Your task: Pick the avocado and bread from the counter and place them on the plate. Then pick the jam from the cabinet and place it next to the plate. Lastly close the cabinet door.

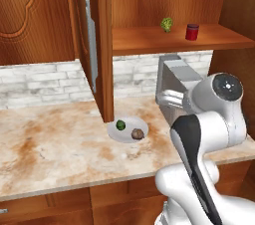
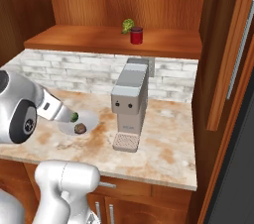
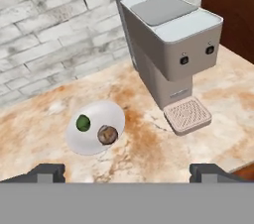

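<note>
White plate [image 2: 92, 117] half behind arm

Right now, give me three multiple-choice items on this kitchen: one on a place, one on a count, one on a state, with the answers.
1. Where is the jam?
A. On the plate
B. On the cabinet shelf
C. On the coffee machine

2. How many food items lie on the plate?
A. None
B. Two
C. Four

3. How is the cabinet door?
A. Open
B. Closed
C. Taken off

Answers: 1 B, the red jar stands on the cabinet shelf beside a leafy green item. 2 B, the avocado and the bread both sit on it. 3 A, the door stands swung out edge-on, with the shelf exposed.
</note>
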